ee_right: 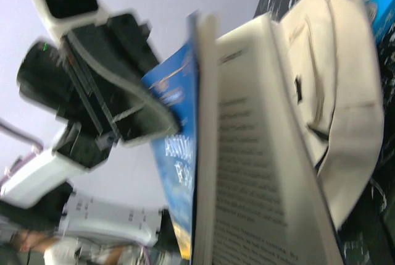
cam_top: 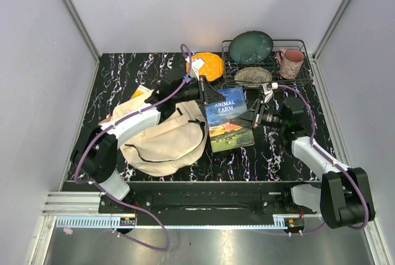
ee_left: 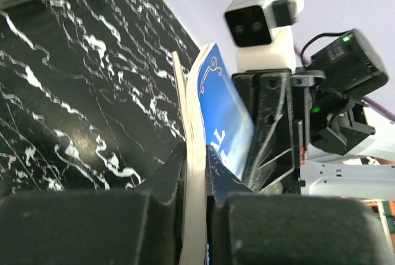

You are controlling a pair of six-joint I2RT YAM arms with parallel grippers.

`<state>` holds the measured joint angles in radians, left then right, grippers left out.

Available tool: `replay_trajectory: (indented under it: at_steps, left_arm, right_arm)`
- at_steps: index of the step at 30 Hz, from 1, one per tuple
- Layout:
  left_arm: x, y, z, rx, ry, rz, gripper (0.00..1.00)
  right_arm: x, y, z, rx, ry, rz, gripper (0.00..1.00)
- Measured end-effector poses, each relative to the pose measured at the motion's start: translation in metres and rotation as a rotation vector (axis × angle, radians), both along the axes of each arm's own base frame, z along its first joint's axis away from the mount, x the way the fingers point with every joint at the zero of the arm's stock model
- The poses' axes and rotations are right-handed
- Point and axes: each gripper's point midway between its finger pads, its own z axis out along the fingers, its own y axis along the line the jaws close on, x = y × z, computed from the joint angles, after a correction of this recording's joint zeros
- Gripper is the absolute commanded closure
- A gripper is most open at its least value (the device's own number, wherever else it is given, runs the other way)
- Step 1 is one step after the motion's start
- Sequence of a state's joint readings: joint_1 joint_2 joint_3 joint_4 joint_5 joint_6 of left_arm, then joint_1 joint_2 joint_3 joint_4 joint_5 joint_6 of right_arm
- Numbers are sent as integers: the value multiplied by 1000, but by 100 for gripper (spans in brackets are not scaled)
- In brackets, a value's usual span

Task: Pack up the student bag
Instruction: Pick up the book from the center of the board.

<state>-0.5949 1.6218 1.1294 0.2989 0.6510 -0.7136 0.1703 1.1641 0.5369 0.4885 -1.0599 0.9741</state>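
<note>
The blue "Animal Farm" book hangs between both grippers, right of the student bag, a cream fabric backpack slumped on the table's left. My left gripper is shut on the book's far left corner. In the left wrist view both fingers press on the page edge. My right gripper is at the book's right edge, shut on it. Its fingers are hidden in the right wrist view, where the book fans slightly open in front of the bag.
A wire dish rack at the back right holds a teal plate, a patterned bowl and a pink mug. An orange object lies at the back centre. Another book's corner shows behind the bag.
</note>
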Motion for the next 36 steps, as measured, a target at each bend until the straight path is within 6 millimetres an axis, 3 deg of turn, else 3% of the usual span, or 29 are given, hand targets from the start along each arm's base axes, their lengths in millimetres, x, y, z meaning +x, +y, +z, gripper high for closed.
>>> replay_trajectory:
  at_steps: [2, 3, 6, 7, 9, 13, 16, 20, 22, 25, 30, 36]
  left_arm:
    - [-1, 1, 8, -11, -23, 4, 100]
    - [-2, 1, 11, -12, -32, 5, 100]
    - [-1, 5, 12, 4, -48, 22, 100]
    - [-1, 6, 11, 18, -50, 27, 100]
    - [-1, 12, 6, 55, -46, 50, 100]
    - [5, 32, -8, 151, -20, 139, 100]
    - [20, 66, -10, 196, -8, 275, 100]
    - [41, 120, -4, 214, -5, 487, 100]
    - [43, 134, 4, 206, -15, 549, 100]
    - [36, 140, 17, 174, -26, 585, 100]
    - [28, 142, 34, 118, -24, 614, 100]
    - [21, 146, 27, 69, 35, 644, 100]
  right_arm:
    - [5, 0, -5, -6, 13, -14, 97]
    - [6, 0, -6, -7, 13, -14, 82]
    - [10, 2, -6, -19, 18, -17, 54]
    - [14, 1, -6, -27, 19, -30, 35]
    - [21, 0, -7, -47, 32, -65, 29]
    - [39, -11, -19, -128, 76, -208, 28]
    - [41, -20, -34, -152, 156, -334, 27]
    - [17, -7, -73, -177, 283, -341, 26]
    - [2, 9, -81, -186, 325, -294, 26]
    - [-6, 33, -79, -157, 339, -231, 26]
    - [5, 55, -76, -76, 346, -211, 25]
    - [13, 86, -85, 3, 357, -165, 25]
